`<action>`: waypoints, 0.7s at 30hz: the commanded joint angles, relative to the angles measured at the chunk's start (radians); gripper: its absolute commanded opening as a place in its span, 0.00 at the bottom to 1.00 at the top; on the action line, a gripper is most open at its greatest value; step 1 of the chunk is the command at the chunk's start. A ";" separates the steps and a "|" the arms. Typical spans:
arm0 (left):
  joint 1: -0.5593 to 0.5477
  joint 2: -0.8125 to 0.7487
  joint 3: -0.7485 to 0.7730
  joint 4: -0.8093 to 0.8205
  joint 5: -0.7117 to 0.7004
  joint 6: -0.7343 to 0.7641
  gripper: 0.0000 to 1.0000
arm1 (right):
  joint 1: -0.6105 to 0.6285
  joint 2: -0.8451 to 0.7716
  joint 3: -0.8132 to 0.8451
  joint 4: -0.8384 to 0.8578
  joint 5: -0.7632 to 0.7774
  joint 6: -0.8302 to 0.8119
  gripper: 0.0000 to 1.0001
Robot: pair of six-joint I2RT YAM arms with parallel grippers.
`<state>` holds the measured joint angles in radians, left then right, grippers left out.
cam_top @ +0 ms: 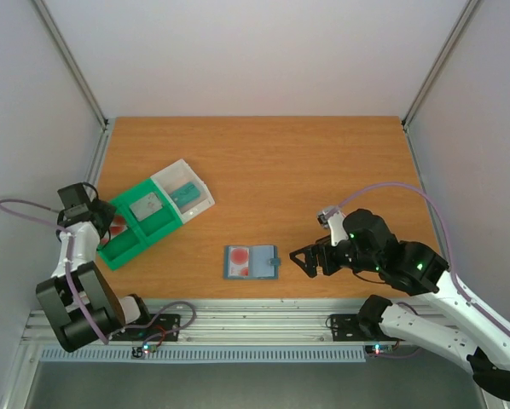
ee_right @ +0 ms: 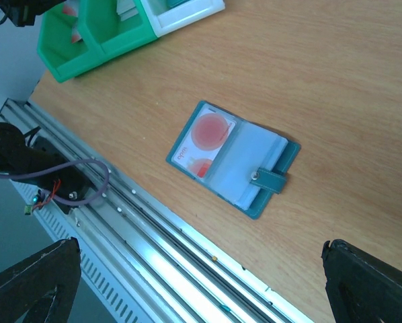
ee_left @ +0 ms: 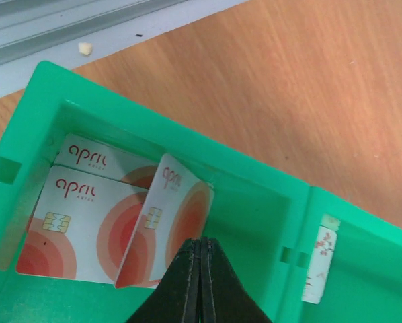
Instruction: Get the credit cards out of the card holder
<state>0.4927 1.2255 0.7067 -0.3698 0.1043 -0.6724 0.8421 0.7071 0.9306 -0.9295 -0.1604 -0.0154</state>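
The slate-blue card holder (cam_top: pixel 252 262) lies open on the table near the front edge, its tab clasp pointing right. One credit card (ee_right: pixel 204 138), whitish with a big red round mark, sits in its left leaf. My right gripper (cam_top: pixel 307 260) hovers just right of the holder, open and holding nothing; its fingers (ee_right: pixel 33 282) frame the bottom of the right wrist view. My left gripper (ee_left: pixel 202 250) is shut on nothing over the end compartment of the green tray (ee_left: pixel 255 202). Three credit cards lie there: two flat (ee_left: pixel 80 222) and one leaning (ee_left: pixel 171 212) against the wall.
The green tray (cam_top: pixel 153 230) stands at the left with a clear box (cam_top: pixel 187 194) joined behind it and a grey pad (cam_top: pixel 146 207) in its middle compartment. A small flowered card (ee_left: pixel 320 259) stands in the neighbouring slot. A metal rail (ee_right: pixel 187 269) runs along the table's near edge.
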 commanded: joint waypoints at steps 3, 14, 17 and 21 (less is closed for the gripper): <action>-0.004 0.070 0.002 0.057 -0.052 0.016 0.00 | 0.006 0.015 0.034 -0.005 0.020 0.000 0.99; -0.004 0.115 0.010 0.082 -0.062 0.016 0.00 | 0.006 0.037 0.040 0.008 0.034 -0.002 0.98; -0.003 0.092 0.015 0.074 -0.065 0.010 0.01 | 0.006 0.042 0.041 0.000 0.062 0.012 0.99; -0.003 0.052 0.017 0.070 -0.005 -0.003 0.10 | 0.006 0.044 0.040 -0.041 0.150 0.072 0.98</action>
<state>0.4919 1.3277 0.7067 -0.3370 0.0631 -0.6674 0.8421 0.7471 0.9436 -0.9318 -0.1066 -0.0032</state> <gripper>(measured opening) 0.047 0.986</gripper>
